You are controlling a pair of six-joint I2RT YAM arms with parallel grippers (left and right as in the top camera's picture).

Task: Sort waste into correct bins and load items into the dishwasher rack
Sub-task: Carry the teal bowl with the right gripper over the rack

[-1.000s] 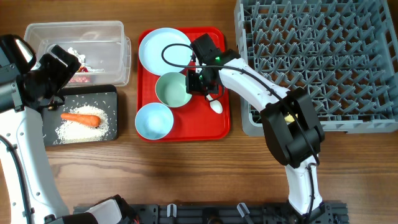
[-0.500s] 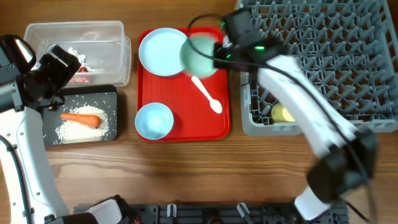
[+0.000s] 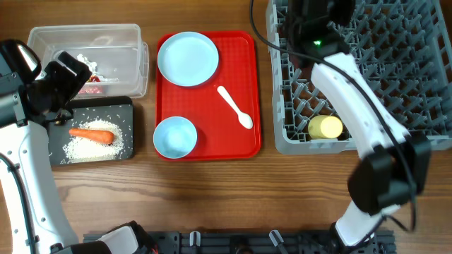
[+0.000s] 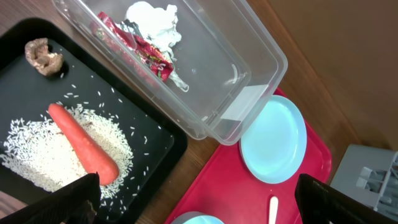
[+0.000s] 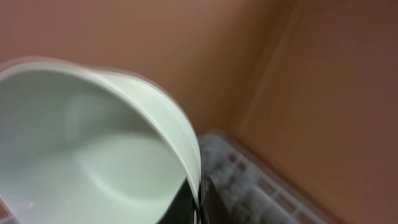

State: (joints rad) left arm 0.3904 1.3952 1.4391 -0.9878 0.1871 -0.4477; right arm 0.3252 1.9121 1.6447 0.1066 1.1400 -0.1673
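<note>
In the right wrist view my right gripper (image 5: 198, 200) is shut on the rim of a mint bowl (image 5: 87, 155), held tilted above the grey dishwasher rack (image 3: 395, 85). From overhead that arm reaches to the rack's far left corner and the bowl is hidden. A yellow cup (image 3: 325, 127) lies in the rack. On the red tray (image 3: 248, 144) are a pale blue plate (image 3: 187, 58), a blue bowl (image 3: 174, 136) and a white spoon (image 3: 235, 107). My left gripper (image 4: 202, 208) hangs open, above the edge of the black tray (image 3: 121, 104) where it meets the clear tub.
The clear tub (image 4: 249, 74) holds a red-and-white wrapper (image 4: 140, 50) and white tissue (image 4: 152, 15). In the black tray lie a carrot (image 4: 84, 146), loose rice (image 4: 37, 155) and a brown lump (image 4: 43, 57). Bare wood runs along the table's front.
My right arm lifted the mint bowl off the red tray and swung it right and back, over the rack. The left arm has not moved.
</note>
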